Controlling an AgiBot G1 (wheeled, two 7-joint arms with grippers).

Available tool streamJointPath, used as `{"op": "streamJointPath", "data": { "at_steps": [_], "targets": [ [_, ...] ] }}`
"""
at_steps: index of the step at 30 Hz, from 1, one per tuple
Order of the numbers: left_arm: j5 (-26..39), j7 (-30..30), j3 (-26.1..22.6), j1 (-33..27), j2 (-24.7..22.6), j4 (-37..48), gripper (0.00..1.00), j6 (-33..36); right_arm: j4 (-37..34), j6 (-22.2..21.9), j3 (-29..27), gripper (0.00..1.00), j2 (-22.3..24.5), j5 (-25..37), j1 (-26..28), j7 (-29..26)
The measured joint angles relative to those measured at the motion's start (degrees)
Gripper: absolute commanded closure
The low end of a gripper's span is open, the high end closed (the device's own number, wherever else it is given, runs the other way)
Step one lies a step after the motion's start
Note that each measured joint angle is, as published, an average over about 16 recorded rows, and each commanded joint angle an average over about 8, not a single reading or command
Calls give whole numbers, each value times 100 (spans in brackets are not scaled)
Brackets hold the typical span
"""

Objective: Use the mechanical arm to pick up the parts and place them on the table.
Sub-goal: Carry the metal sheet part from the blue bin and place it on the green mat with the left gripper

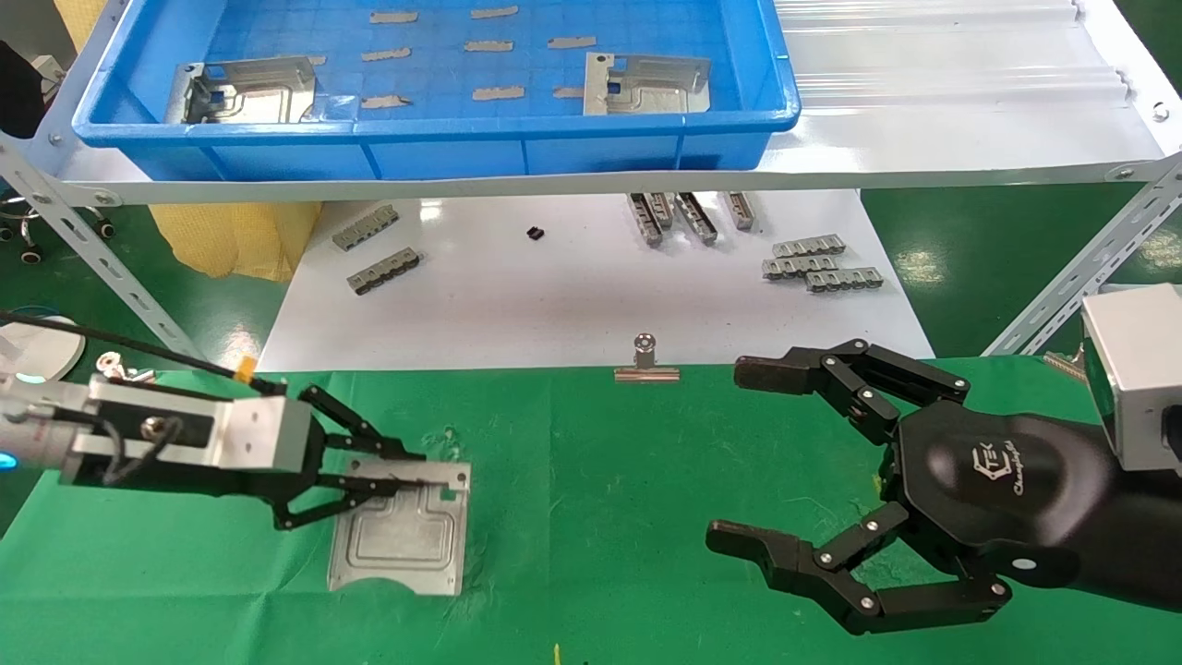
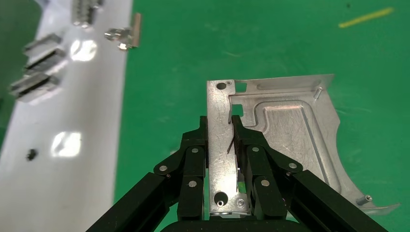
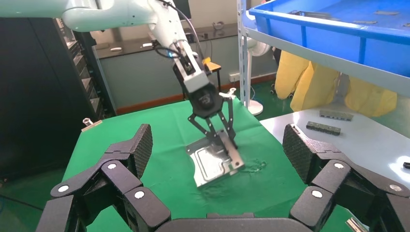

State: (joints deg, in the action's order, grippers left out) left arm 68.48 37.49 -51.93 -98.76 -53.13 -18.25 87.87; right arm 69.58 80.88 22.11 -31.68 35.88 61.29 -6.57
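One silver part [image 1: 402, 536] is held just above the green table [image 1: 600, 517], left of centre. My left gripper [image 1: 383, 478] is shut on the upright flange along its far edge. The left wrist view shows its black fingers [image 2: 193, 159] pressed on either side of that flange, with the part [image 2: 290, 130] spreading out beyond my left gripper [image 2: 221, 123]. My right gripper [image 1: 743, 457] hovers open over the cloth at the right, holding nothing. From the right gripper [image 3: 218, 145], the part [image 3: 208, 166] shows held up off the cloth. Two more parts [image 1: 245, 90] [image 1: 646, 85] lie in the blue tray [image 1: 434, 125].
The blue tray sits on a white shelf with slanted metal braces [image 1: 1080, 277] [image 1: 92, 249]. On the white tabletop [image 1: 554, 296] behind the cloth lie grey ribbed bars [image 1: 383, 271] [image 1: 822, 263] [image 1: 688, 214]. A binder clip [image 1: 646, 362] holds the cloth's far edge.
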Motion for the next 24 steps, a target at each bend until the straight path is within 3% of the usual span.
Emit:
{"op": "streamJointPath", "data": {
  "at_steps": [2, 14, 24],
  "targets": [
    [21, 107, -12, -18, -82, 186, 0, -50, 0, 0, 0, 0, 0, 0, 0, 0],
    [68, 502, -30, -139, -398, 994, 0, -155, 0, 0, 0, 0, 0, 0, 0, 0],
    [-75, 269, 38, -219, -430, 1411, 0, 160, -1, -1, 0, 0, 0, 0, 0, 0]
  ]
}}
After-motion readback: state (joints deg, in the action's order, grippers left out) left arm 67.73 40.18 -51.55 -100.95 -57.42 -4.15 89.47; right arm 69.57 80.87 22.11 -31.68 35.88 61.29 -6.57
